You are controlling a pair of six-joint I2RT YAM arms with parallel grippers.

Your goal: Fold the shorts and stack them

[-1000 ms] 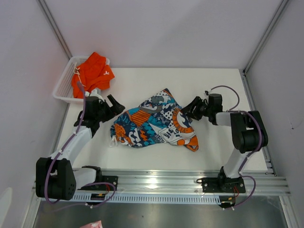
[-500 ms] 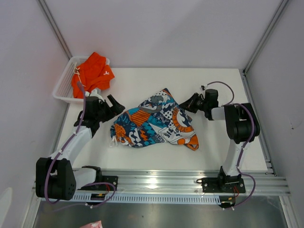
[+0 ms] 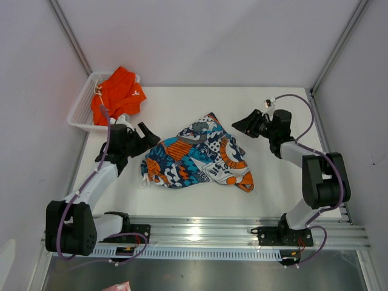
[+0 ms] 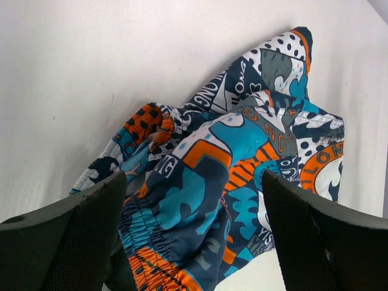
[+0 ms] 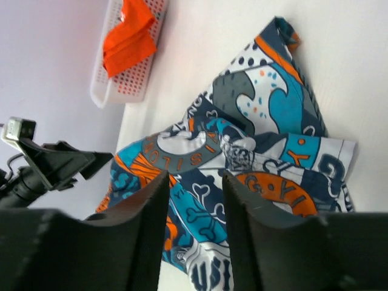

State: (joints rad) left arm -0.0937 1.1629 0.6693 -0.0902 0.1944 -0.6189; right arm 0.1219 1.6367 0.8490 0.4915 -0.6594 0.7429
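Left fingers stood spread wide in the top view and held nothing, just beside the left edge of the printed shorts, which lay crumpled and unfolded on the middle of the white worktop. Right fingers pointed left from beyond the upper right side of that cloth, clear of it, and from above their gap was too small to judge. At the far left corner the orange shorts sat bunched in the white mesh basket, heaped above its rim and well apart from the printed pair. From the left wrist, the left fingers framed the bottom corners of the picture, far apart, with no cloth pinched between them. The printed shorts lay beyond and between them with a gathered elastic band nearest, and the bare worktop filled the rest. From the right wrist, the right fingers showed a narrow gap, parted only a little, and nothing was caught in it. Past their tips lay the printed shorts, rumpled, with one corner reaching toward the far side. To their left the left fingers showed as dark prongs by the cloth's left edge. The orange shorts rested in the basket at the top of that view
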